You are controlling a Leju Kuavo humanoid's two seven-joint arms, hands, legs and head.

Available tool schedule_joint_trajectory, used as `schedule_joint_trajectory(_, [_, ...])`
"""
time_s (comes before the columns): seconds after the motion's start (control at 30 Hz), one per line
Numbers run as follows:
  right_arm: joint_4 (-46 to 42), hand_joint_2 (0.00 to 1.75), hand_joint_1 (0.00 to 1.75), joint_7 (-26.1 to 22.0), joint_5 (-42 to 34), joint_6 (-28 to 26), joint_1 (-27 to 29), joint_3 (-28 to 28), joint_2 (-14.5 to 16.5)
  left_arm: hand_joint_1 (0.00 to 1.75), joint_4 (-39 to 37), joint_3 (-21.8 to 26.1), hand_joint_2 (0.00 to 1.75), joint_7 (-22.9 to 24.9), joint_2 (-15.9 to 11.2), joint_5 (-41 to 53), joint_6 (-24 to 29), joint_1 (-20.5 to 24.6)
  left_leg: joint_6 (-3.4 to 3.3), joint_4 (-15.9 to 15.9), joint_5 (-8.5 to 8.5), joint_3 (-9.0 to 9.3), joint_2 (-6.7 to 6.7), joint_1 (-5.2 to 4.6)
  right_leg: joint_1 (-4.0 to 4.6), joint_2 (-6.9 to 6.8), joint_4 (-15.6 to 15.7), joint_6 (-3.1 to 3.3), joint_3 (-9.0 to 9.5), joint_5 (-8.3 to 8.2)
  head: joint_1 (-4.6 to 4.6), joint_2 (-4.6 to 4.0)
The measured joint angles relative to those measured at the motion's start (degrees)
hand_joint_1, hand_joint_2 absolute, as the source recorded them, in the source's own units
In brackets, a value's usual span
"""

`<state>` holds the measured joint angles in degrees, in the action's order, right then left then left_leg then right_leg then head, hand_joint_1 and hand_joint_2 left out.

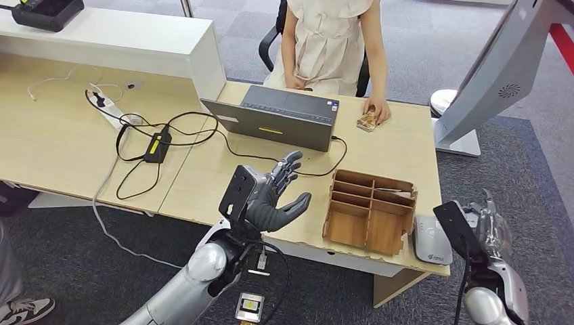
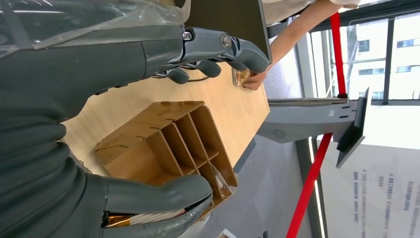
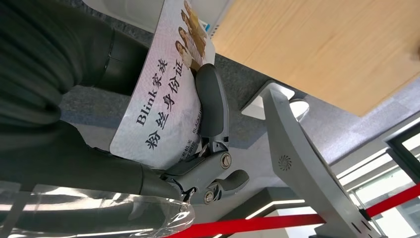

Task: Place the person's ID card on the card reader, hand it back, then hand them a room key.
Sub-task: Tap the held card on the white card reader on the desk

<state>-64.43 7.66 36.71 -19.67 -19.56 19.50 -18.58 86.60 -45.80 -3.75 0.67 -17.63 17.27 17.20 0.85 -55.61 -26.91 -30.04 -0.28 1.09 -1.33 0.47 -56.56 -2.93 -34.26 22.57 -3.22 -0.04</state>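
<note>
My right hand [image 1: 489, 229] hangs just past the table's near right corner and pinches the ID card [image 3: 163, 99], a white card with printed characters and small portraits; one dark finger [image 3: 210, 99] lies across its face. The white card reader [image 1: 432, 242] lies on the table corner right beside that hand. My left hand [image 1: 272, 198] hovers over the table's front edge with fingers spread, holding nothing, left of the wooden card organiser [image 1: 369, 211]. The seated person [image 1: 332, 40] across the table rests a hand on a small patterned card [image 1: 367, 121].
A grey laptop [image 1: 277, 118] stands open toward the person, its cable running across the table. A power strip [image 1: 112, 108] and black adapter [image 1: 157, 145] with tangled cords lie at the left. A grey screen stand [image 1: 484, 81] rises at the right.
</note>
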Motion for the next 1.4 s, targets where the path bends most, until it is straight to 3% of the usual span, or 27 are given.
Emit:
schedule_joint_trajectory(0.63, [4.6, 1.75, 1.75, 0.3, -0.9, -0.5, -0.5, 1.6, -1.7, 0.0, 0.0, 0.2, 1.75, 0.3, 0.0, 1.0, 0.0, -0.3, 0.0, 0.0, 0.0, 0.02, 0.01, 0.0, 0.0, 0.0, 0.0, 0.0, 0.0, 0.0, -0.01, 0.0])
schedule_joint_trajectory(1.4, [8.0, 1.75, 1.75, 0.5, -1.1, -0.7, 1.2, 7.6, 1.4, 0.0, 0.0, 1.0, 1.75, 0.8, 0.0, 1.8, -0.3, -1.4, 0.0, 0.0, 0.0, 0.09, 0.02, 0.0, 0.0, 0.01, 0.0, 0.0, 0.08, 0.0, 0.01, 0.0])
